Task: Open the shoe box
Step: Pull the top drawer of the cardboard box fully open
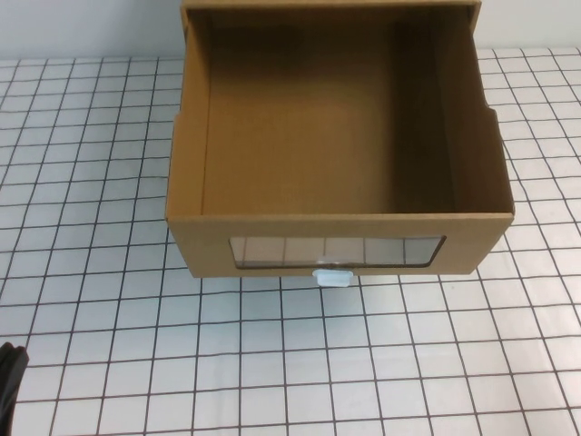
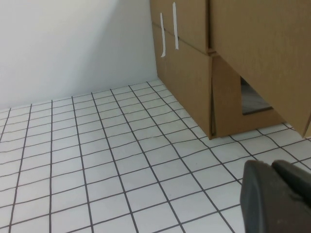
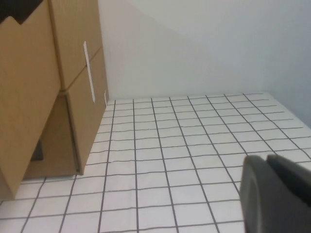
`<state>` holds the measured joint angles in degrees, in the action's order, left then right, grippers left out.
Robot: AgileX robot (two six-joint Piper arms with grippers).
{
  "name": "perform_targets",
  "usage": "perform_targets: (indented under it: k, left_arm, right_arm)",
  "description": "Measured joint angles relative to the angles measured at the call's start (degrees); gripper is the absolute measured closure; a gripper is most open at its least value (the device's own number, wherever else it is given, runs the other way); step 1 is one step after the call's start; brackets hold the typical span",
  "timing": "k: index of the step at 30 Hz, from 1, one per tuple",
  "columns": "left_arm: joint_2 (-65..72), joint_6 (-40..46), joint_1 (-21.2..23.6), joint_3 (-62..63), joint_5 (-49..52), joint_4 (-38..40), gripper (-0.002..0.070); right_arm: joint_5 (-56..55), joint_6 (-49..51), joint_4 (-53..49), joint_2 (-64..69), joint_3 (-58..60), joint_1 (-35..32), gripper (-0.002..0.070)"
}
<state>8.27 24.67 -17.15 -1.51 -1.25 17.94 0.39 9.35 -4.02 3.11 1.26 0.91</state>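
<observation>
Found no legible txt, labels, brands, nos. or signs in any view. Checked shoe box cardboard, white tab on its front, white strips on its side, gridded table: all blank.

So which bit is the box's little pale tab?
The left end effector and right end effector hover low, left and right of the open cardboard box. Under its front window sits the tab, the only pale plastic bit on brown card.
</observation>
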Motion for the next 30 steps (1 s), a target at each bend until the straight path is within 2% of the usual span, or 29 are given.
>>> perform_targets:
  k: [10,30]
  left_arm:
    - [0.00,0.00,0.00,0.00,0.12,0.00,0.0678]
    - [0.00,0.00,0.00,0.00,0.12,0.00,0.0678]
  right_arm:
    - [20.12,-0.42,0.00,-3.58,0.13,0.00,0.0689]
    - [21.28,-1.03,0.00,-3.58,0.13,0.00,0.0690]
